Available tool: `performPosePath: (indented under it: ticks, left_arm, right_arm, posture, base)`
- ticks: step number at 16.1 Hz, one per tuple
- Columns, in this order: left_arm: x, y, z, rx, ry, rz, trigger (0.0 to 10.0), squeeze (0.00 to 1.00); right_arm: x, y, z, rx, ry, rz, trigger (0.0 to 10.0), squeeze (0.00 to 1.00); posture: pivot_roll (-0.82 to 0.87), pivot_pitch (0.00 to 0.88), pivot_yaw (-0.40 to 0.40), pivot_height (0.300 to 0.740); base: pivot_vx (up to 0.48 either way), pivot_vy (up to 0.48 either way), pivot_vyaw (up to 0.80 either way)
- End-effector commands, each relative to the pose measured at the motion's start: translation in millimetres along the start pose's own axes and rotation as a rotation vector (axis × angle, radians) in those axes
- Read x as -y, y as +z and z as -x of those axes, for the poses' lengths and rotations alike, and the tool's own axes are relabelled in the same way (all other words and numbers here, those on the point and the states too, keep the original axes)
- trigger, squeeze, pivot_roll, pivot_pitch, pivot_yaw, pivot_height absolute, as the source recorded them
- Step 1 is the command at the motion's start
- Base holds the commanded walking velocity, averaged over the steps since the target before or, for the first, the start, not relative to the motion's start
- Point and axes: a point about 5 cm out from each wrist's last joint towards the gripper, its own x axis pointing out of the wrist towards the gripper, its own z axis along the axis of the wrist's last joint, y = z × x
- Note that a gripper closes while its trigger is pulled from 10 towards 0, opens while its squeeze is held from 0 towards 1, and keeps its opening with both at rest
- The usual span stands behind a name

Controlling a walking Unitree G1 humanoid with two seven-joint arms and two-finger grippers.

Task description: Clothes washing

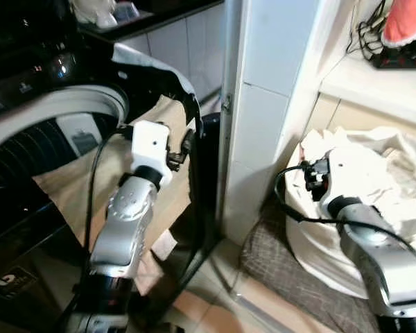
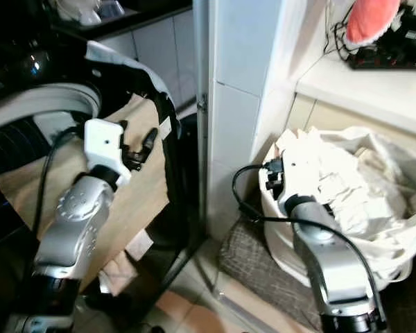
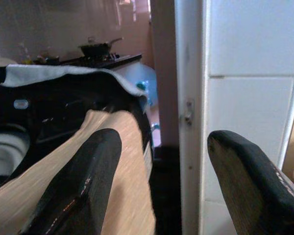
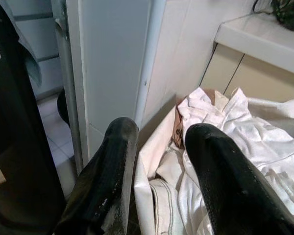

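A white tiled pillar stands in the middle, with a metal door frame along its edge. A wok sits on a stove far behind, and a pink cloth lies with black cables on the shelf. A grey mat covers the tiled floor.

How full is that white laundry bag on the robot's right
Full. Crumpled white clothes are heaped up to and above the rim of the laundry bag; the right gripper hovers open at that rim, holding nothing.
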Motion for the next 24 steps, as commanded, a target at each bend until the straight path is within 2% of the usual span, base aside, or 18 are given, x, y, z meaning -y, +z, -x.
performPosePath:
  ticks: [1, 3, 4, 6, 7, 8, 9, 10, 11, 12, 15, 18, 22, 23, 24]
  left_arm:
    - [2.3, 5, 2.0, 0.005, -0.016, -0.054, 10.0, 0.00]
    - [11.8, 3, 1.8, -0.035, -0.095, -0.018, 10.0, 0.00]
    - [16.5, 3, 1.9, -0.043, -0.137, -0.005, 10.0, 0.00]
    - [21.9, 4, 1.8, -0.033, -0.192, -0.005, 10.0, 0.00]
    - [23.8, 7, 0.2, -0.018, -0.208, -0.026, 10.0, 0.00]
    - [25.9, 9, -1.3, -0.021, -0.237, -0.022, 10.0, 0.00]
    - [28.5, 10, -2.1, -0.039, -0.285, -0.002, 10.0, 0.00]
    - [30.4, 12, -2.0, -0.034, -0.320, -0.007, 10.0, 0.00]
    - [31.8, 13, -0.2, -0.057, -0.379, -0.027, 10.0, 0.00]
    - [30.8, 14, 2.4, -0.055, -0.398, -0.032, 10.0, 0.00]
    - [24.2, 20, 7.3, -0.048, -0.400, -0.007, 10.0, 0.00]
    - [18.6, 25, 13.0, -0.062, -0.407, -0.013, 10.0, 0.00]
    - [17.4, 24, 18.7, -0.097, -0.425, -0.002, 10.0, 0.00]
    - [18.8, 25, 19.1, -0.103, -0.441, 0.006, 10.0, 0.00]
    - [21.2, 26, 19.9, -0.097, -0.469, 0.006, 10.0, 0.00]
  right_arm:
    - [0.9, 0, -1.9, 0.018, -0.016, 0.009, 10.0, 0.00]
    - [5.9, -5, -8.3, -0.016, -0.015, 0.000, 10.0, 0.00]
    - [15.3, -8, -12.8, -0.051, -0.042, -0.011, 10.0, 0.00]
    - [30.3, -12, -24.0, -0.103, -0.030, 0.048, 10.0, 0.00]
    - [48.4, -17, -36.3, -0.159, -0.036, 0.084, 10.0, 0.00]
    - [70.7, -21, -48.8, -0.201, -0.076, 0.069, 10.0, 1.00]
    - [86.9, -25, -58.9, -0.243, -0.106, 0.018, 10.0, 1.00]
    - [92.0, -27, -62.9, -0.270, -0.096, 0.012, 10.0, 1.00]
    - [104.5, -32, -70.0, -0.324, -0.097, 0.028, 10.0, 1.00]
    - [109.6, -35, -71.9, -0.347, -0.105, 0.054, 10.0, 1.00]
    - [117.4, -42, -76.1, -0.395, -0.102, 0.087, 10.0, 1.00]
    - [118.4, -40, -80.2, -0.395, -0.080, 0.114, 10.0, 1.00]
    - [116.8, -66, -72.0, -0.518, -0.088, 0.140, 10.0, 1.00]
    - [115.6, -74, -68.9, -0.558, -0.086, 0.170, 10.0, 0.00]
    - [114.9, -80, -66.2, -0.584, -0.082, 0.179, 10.0, 0.00]
  posture:
    - [-0.03, 0.000, -0.005, 0.740]
    - [-0.04, 0.000, 0.007, 0.740]
    - [-0.05, 0.000, 0.020, 0.740]
    - [-0.07, 0.000, 0.045, 0.740]
    - [-0.08, 0.000, 0.066, 0.740]
    - [-0.08, 0.002, 0.073, 0.740]
    - [-0.07, 0.013, 0.075, 0.740]
    - [-0.06, 0.016, 0.073, 0.740]
    - [-0.04, 0.030, 0.071, 0.740]
    - [-0.03, 0.041, 0.070, 0.740]
    - [0.02, 0.072, 0.069, 0.740]
    - [0.06, 0.090, 0.068, 0.740]
    - [0.07, 0.107, 0.079, 0.740]
    - [0.07, 0.108, 0.081, 0.740]
    - [0.07, 0.109, 0.083, 0.740]
  base:
    - [0.000, 0.000, 0.00]
    - [0.000, 0.000, 0.00]
    - [0.000, 0.000, 0.00]
    - [0.000, 0.000, 0.00]
    - [0.000, 0.000, 0.00]
    - [0.000, 0.000, 0.00]
    - [0.000, 0.000, 0.00]
    - [0.000, 0.000, 0.00]
    - [0.000, 0.000, 0.00]
    - [0.000, 0.000, 0.00]
    - [0.000, 0.000, 0.00]
    - [0.000, 0.000, 0.00]
    - [0.000, 0.000, 0.00]
    - [0.000, 0.000, 0.00]
    - [0.000, 0.000, 0.00]
